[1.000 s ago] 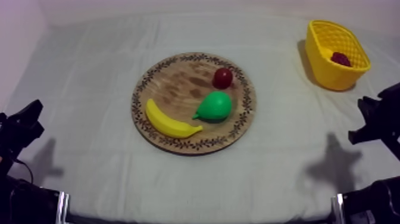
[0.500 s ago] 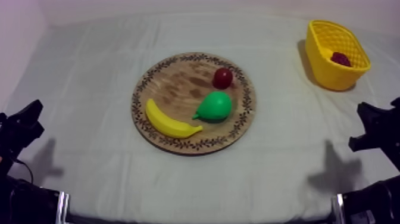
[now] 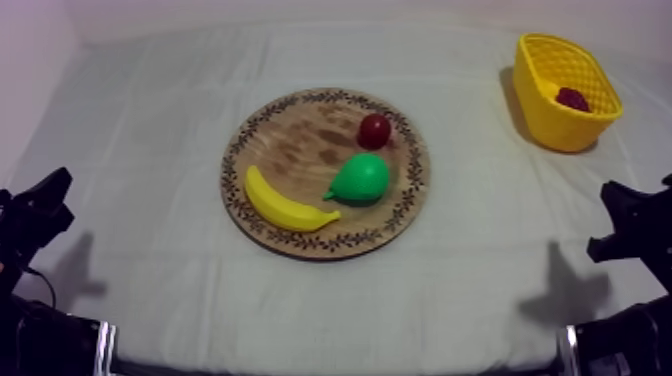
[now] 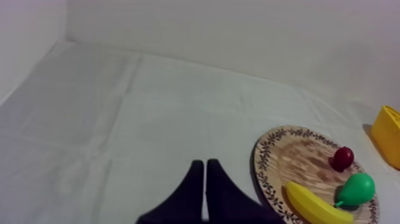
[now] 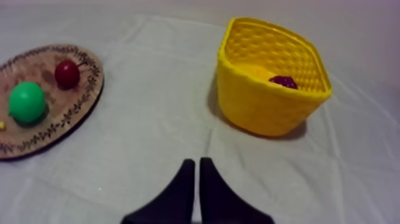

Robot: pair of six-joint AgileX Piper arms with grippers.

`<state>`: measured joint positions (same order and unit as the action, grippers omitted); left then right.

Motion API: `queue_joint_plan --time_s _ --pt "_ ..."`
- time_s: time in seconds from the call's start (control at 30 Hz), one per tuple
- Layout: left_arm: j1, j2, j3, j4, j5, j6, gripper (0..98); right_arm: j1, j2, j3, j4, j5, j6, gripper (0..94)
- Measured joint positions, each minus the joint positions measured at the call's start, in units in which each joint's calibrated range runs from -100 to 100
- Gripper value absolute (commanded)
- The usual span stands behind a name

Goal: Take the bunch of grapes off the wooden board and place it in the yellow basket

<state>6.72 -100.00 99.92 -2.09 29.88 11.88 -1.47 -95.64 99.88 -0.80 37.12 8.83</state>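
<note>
- Showing grapes (image 3: 572,98) lying inside basket (image 3: 560,132), at two o'clock from board (image 3: 300,145).
- Pressing left gripper (image 4: 205,164) fully closed, gripping nothing.
- Pressing right gripper (image 5: 197,162) fully closed, empty too.

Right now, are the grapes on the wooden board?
No, the board holds a banana, a pear and a small red fruit; the grapes lie in the yellow basket.

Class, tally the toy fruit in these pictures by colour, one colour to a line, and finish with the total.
Yellow: 1, the banana
Green: 1, the pear
Red: 1, the small red fruit
Dark purplish red: 1, the bunch of grapes in the yellow basket
Total: 4
</note>
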Motion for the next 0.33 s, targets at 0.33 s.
queue_joint_plan --time_s 0.33 --pt "0.0 0.0 0.0 0.0 0.0 0.0 0.1 0.0 0.0 0.0 0.2 0.0 3.0 0.6"
